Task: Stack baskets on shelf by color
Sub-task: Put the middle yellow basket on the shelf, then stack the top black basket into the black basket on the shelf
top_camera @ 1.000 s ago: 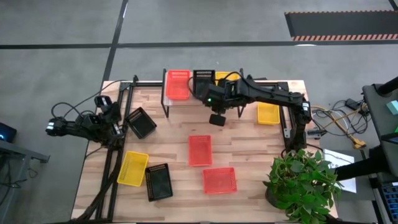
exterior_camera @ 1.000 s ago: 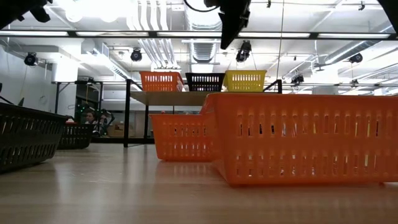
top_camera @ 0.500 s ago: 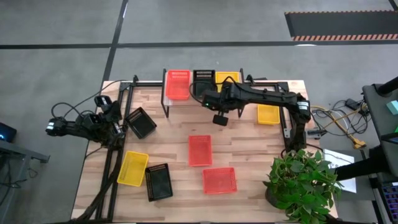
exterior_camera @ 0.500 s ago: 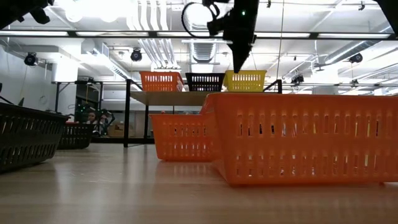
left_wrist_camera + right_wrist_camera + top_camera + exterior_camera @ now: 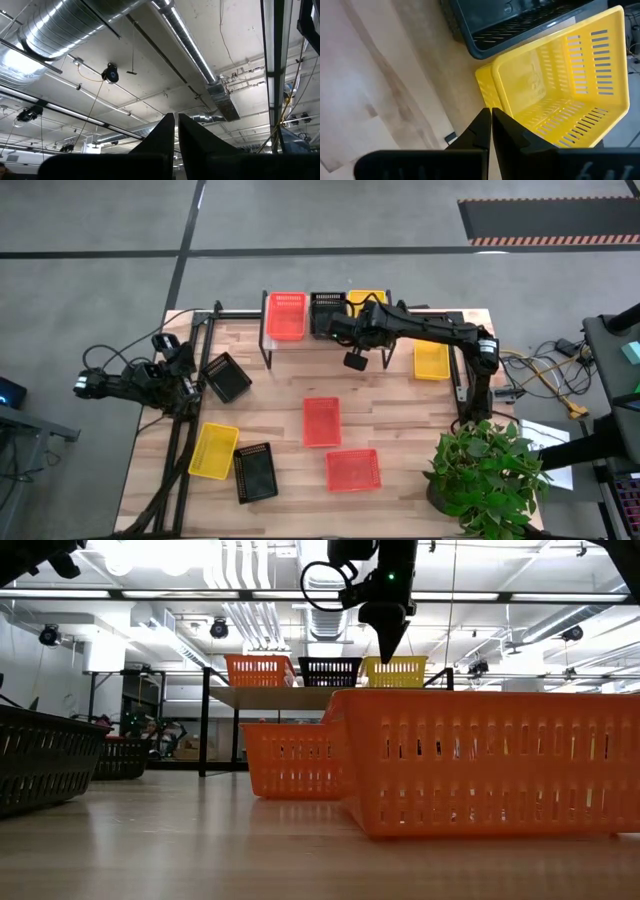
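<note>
Three baskets stand side by side on the shelf (image 5: 268,697) at the table's far edge: a red one (image 5: 286,314), a black one (image 5: 327,310) and a yellow one (image 5: 367,302). My right gripper (image 5: 356,358) is shut and points down just on the near side of the yellow basket (image 5: 560,85), beside the black one (image 5: 520,20); in the low view its tip (image 5: 386,652) stands level with that basket's rim. My left gripper (image 5: 176,120) is shut, parked at the table's left edge and pointing at the ceiling.
Six more baskets lie on the table: black (image 5: 227,377), yellow (image 5: 213,450), black (image 5: 254,472), red (image 5: 321,421), red (image 5: 353,469) and yellow (image 5: 431,362). A potted plant (image 5: 488,470) stands at the near right corner. Bare wood lies between the shelf and the red baskets.
My right gripper has moved toward the table's far edge and a little to the right, from in front of the black basket to just in front of the yellow basket on the shelf; in the low view it has come down to rim height. The yellow basket on the shelf has shifted slightly toward the far edge; the other baskets have stayed put.
</note>
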